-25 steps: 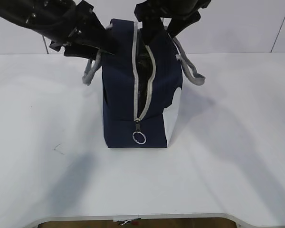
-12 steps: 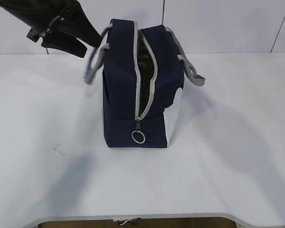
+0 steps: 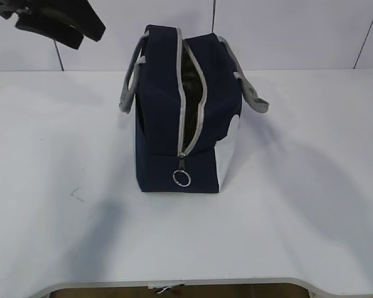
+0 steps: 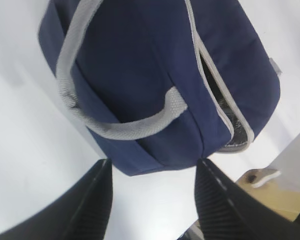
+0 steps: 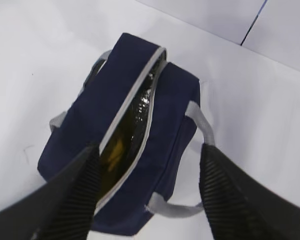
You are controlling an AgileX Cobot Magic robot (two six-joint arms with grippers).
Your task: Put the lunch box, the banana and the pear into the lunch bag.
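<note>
The navy lunch bag point(image 3: 161, 124) stands upright mid-table, its grey zipper open along the top and front, ring pull point(image 3: 181, 179) hanging low. It also shows in the left wrist view point(image 4: 140, 75) and the right wrist view point(image 5: 175, 115). Through the opening something yellow point(image 5: 114, 149) shows inside; I cannot tell whether it is the banana or the pear. The lunch box is hidden. My left gripper point(image 3: 56, 22) is raised at the top left, open and empty point(image 4: 152, 172). My right gripper point(image 5: 150, 152) is open and empty, high above the bag, out of the exterior view.
Grey strap handles hang on the bag's left point(image 3: 129, 87) and right point(image 3: 252, 93) sides. The white table point(image 3: 298, 205) has its front edge near the bottom of the exterior view. A white wall stands behind.
Both arms have lifted away from the bag's top. The right arm has left the exterior view, the left has moved up and left. The left handle has swung in a little toward the bag.
</note>
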